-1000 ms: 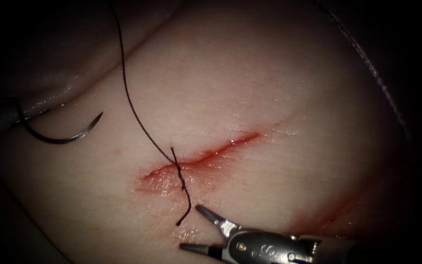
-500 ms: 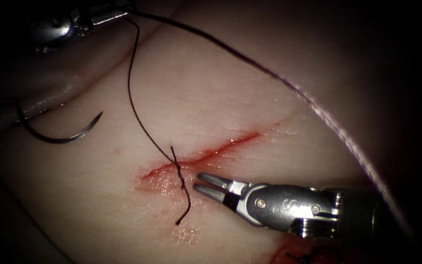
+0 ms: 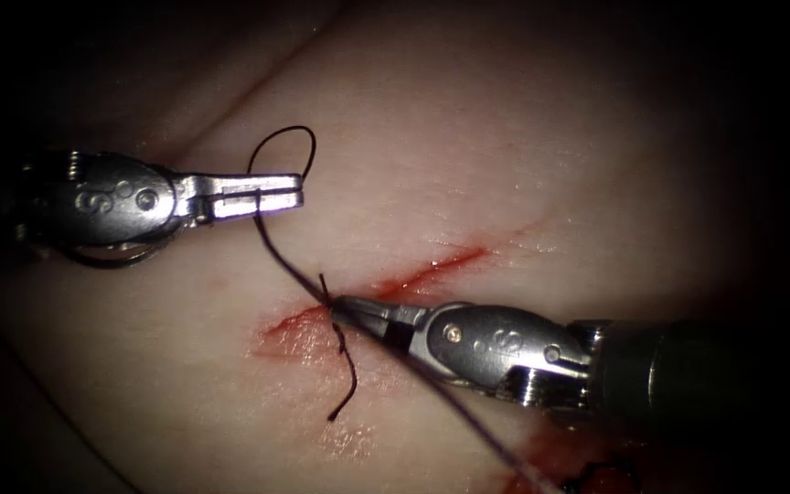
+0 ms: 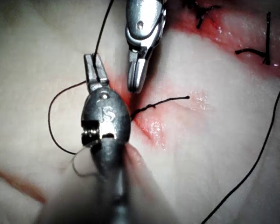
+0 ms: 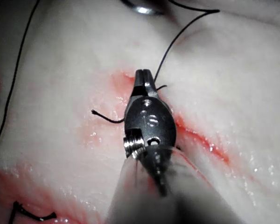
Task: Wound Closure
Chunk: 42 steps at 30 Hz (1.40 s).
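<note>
The cut [image 3: 432, 268] runs slantwise across the pale tissue [image 3: 468, 146]. A knotted stitch of dark thread [image 3: 338, 334] crosses its left end, and a short tail [image 3: 351, 389] hangs below it. My left tool [image 3: 272, 194] is on the left side of the cut, shut on the thread, which loops above its jaws and runs down to the knot. My right tool [image 3: 345, 308] comes in from the right, its jaws shut but empty near the knot. The curved needle [image 3: 112, 263] lies loose on the tissue at far left, mostly hidden behind the left tool. The left wrist view has the left tool [image 4: 95, 65] and right tool [image 4: 136, 81] close together.
Red fluid [image 3: 560, 453] pools on the tissue under the right tool's shaft, beside an earlier stitch [image 3: 601, 476]. A blurred strand of thread [image 3: 477, 425] crosses in front of the right tool. Cut thread ends [image 4: 252, 50] of earlier stitches are nearby.
The left tool came down from the top left with the thread to the left side of the cut. The right tool moved up and left to the knot, and its jaws closed.
</note>
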Available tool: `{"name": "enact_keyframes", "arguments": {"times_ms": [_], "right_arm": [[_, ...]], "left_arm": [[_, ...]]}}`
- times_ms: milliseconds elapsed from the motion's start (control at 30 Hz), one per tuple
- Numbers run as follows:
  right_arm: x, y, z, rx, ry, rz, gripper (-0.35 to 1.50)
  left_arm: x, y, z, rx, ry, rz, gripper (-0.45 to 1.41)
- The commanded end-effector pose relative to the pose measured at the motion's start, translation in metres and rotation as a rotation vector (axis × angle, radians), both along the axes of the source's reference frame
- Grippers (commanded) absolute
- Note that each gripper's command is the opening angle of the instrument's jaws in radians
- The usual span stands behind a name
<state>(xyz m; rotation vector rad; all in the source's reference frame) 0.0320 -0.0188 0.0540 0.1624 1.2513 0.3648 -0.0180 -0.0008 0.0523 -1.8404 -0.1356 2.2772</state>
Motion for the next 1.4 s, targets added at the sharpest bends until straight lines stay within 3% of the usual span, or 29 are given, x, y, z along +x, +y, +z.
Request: {"name": "enact_keyframes", "arguments": {"times_ms": [33, 300, 667, 933, 1133, 1400], "right_arm": [[0.0014, 0.0004, 0.0011, -0.002, 0.016, -0.014, -0.35], [0.0044, 0.0023, 0.0040, 0.002, 0.093, -0.082, -0.35], [0.0077, 0.0057, 0.0064, 0.097, 0.233, -0.041, -0.35], [0.0077, 0.0066, 0.0057, 0.145, 0.313, -0.048, -0.35], [0.0065, 0.0073, 0.0046, 0.196, 0.431, -0.072, -0.35], [0.0047, 0.0071, 0.0041, 0.224, 0.556, -0.166, -0.35]], "left_arm": [[-0.0004, -0.0006, 0.0005, 0.004, 0.002, -0.003, -0.45], [-0.0009, -0.0038, 0.0004, 0.040, 0.010, -0.009, -0.45], [-0.0011, -0.0070, 0.0015, 0.104, 0.027, 0.012, -0.45], [-0.0003, -0.0072, 0.0050, 0.095, 0.111, 0.026, -0.45], [0.0000, -0.0076, 0.0076, 0.089, 0.143, 0.032, -0.45], [0.0002, -0.0074, 0.0075, 0.091, 0.142, 0.034, -0.45]]}}
